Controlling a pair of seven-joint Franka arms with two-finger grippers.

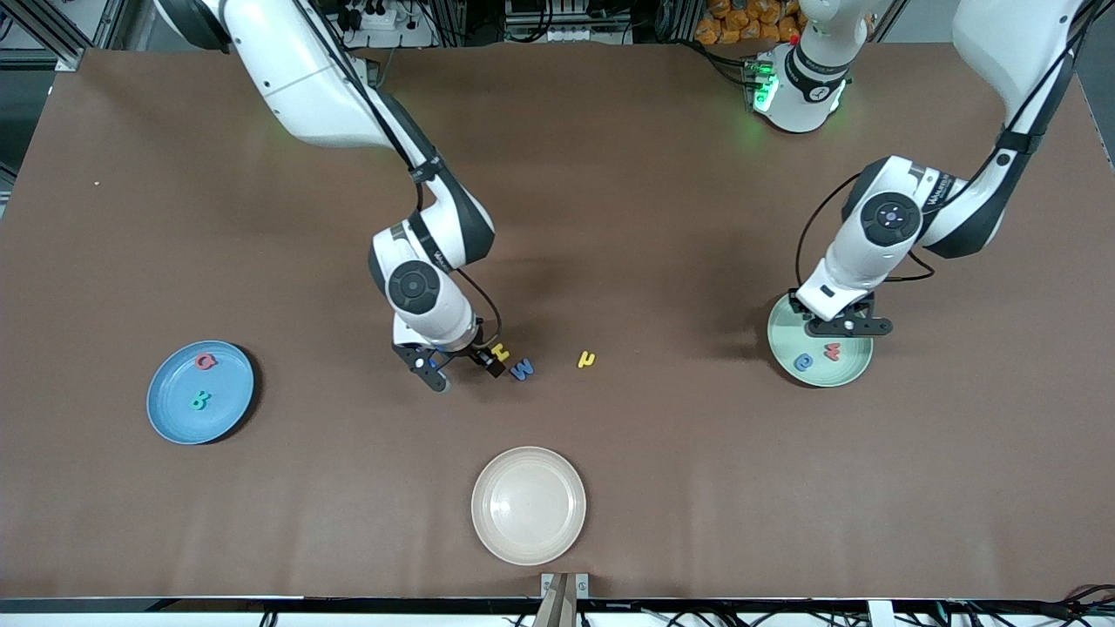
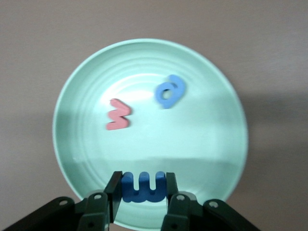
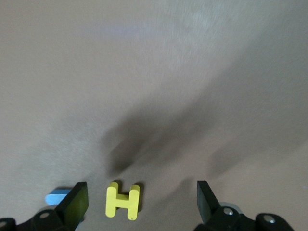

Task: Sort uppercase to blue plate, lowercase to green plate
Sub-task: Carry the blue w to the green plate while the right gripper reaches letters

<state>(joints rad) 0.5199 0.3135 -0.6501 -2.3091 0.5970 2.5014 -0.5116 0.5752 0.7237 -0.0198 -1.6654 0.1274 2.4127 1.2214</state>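
Observation:
My left gripper (image 2: 143,188) is shut on a blue E-shaped lowercase letter (image 2: 143,186) and hangs over the green plate (image 2: 62,120). In that plate lie a red w (image 2: 118,115) and a blue rounded letter (image 2: 170,91). My right gripper (image 3: 142,202) stands open low over the table's middle, the yellow H (image 3: 122,199) lying on the table between its fingers, nearer one of them. Beside it lie the blue M (image 1: 522,369) and the yellow h (image 1: 587,359). The blue plate (image 1: 165,418) holds a red rounded letter (image 1: 205,360) and the green R (image 1: 200,400).
A beige plate (image 1: 529,505) sits near the front edge, nearer to the camera than the loose letters. The green plate (image 1: 858,370) is toward the left arm's end of the table, the blue one toward the right arm's end.

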